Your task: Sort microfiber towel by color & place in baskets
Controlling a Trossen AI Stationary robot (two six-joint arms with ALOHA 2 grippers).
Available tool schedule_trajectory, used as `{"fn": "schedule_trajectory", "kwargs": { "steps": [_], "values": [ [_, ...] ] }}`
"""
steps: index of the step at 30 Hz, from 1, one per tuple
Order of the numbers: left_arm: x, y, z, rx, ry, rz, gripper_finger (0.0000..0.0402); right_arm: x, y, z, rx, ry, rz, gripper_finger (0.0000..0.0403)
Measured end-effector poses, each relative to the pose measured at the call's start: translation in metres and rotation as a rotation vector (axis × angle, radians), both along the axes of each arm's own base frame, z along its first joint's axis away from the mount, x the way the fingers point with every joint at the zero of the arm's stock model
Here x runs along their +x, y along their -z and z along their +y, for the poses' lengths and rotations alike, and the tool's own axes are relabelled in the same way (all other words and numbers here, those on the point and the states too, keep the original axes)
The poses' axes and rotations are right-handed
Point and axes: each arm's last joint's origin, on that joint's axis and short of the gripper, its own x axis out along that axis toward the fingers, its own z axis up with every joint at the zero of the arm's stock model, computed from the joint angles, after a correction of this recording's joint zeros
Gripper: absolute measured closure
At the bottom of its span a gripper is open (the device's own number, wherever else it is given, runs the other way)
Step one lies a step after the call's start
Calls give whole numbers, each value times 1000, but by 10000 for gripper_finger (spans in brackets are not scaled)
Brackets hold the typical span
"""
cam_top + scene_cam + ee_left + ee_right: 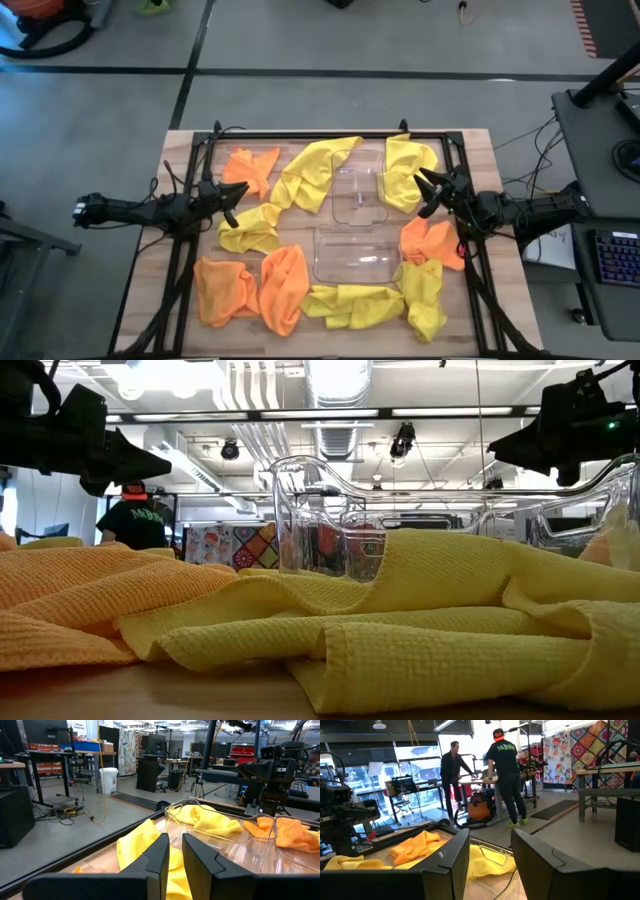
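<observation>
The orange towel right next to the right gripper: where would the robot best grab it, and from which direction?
Probably from straight above, pinching one of the raised folds in the crumpled orange towel. It lies bunched on the table beside the near basket, so its ridges offer the fingers something to close on. The right gripper hovers nearby, open.

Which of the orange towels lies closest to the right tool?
The orange towel just beside the right tool, between it and the near basket; the other orange ones all lie on the left half.

The left gripper (173,856) holds its jaws nearly closed, a narrow gap between, above a yellow towel (142,847). Beyond, a clear basket (260,851) stands before another yellow towel (210,820).
</observation>
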Motion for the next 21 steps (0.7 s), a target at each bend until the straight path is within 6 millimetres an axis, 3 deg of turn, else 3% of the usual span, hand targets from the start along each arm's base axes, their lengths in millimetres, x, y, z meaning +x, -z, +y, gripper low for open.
{"fn": "schedule_trajectory", "kwargs": {
  "steps": [9, 16, 21],
  "values": [
    [0, -1, 0, 2, 0, -9, 363, 0, 0, 0, 0, 0, 0, 264],
    [-2, -17, 0, -365, 41, -402, 363, -1, -3, 0, -15, -4, -23, 264],
    [-6, -32, 1, -296, 57, -521, 363, -2, -8, 0, -29, 3, -56, 264]
  ]
}}
